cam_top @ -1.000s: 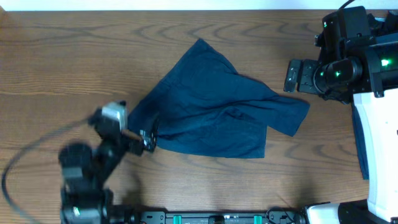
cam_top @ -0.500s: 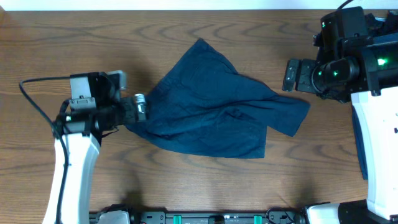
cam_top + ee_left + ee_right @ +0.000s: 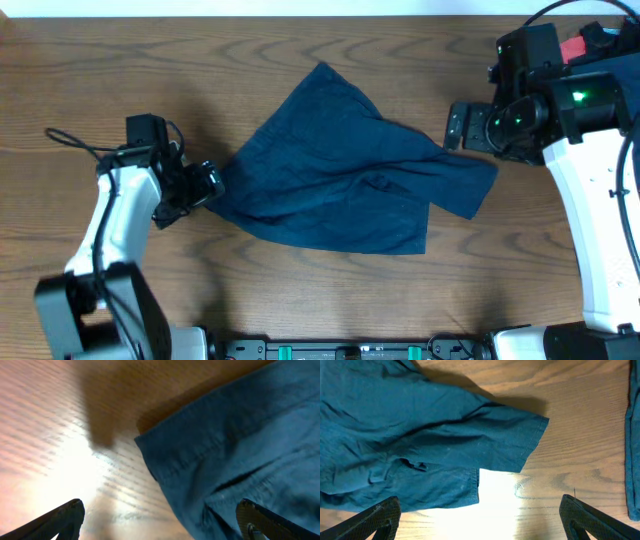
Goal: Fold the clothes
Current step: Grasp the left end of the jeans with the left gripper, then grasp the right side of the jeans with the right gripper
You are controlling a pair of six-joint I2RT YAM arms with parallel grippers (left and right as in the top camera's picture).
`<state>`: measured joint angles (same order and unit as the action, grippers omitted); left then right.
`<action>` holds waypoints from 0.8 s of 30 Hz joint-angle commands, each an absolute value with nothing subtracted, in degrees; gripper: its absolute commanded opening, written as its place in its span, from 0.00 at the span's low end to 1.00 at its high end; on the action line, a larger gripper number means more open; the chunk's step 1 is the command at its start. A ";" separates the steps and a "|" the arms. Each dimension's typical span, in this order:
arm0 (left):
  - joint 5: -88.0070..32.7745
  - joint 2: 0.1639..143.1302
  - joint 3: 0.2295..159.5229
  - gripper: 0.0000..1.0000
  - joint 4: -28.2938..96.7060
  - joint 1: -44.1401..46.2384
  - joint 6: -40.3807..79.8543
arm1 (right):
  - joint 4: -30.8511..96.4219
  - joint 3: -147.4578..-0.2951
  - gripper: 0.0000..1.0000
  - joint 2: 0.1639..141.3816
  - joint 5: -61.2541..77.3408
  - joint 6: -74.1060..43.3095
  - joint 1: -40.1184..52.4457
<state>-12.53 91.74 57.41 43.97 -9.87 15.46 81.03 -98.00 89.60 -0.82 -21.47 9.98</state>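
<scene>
A dark blue garment (image 3: 345, 175) lies crumpled in the middle of the wooden table, one leg pointing right. My left gripper (image 3: 210, 181) is open at its left edge, low over the table; the left wrist view shows the hemmed corner of the garment (image 3: 225, 445) between the spread fingers (image 3: 160, 520), nothing held. My right gripper (image 3: 458, 127) is open above the garment's right end; the right wrist view shows the garment's leg hem (image 3: 530, 442) below the open fingers (image 3: 480, 517).
The wooden table (image 3: 120, 80) runs all round the garment. A blue cloth edge (image 3: 634, 435) shows at the far right of the right wrist view. The arm bases stand at the front edge, and the right arm's white body (image 3: 600, 230) stands at the right side.
My left arm came down at the garment's left edge and turned. The garment did not move. My right gripper moved a little left toward the garment.
</scene>
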 commanded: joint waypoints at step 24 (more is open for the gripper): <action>-14.09 104.12 58.30 0.20 41.08 -9.96 16.69 | 82.17 -88.09 0.74 89.93 8.01 -23.51 16.14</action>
<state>-14.85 103.07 58.04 40.62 -9.87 16.53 82.21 -92.49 89.60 6.68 -22.11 13.52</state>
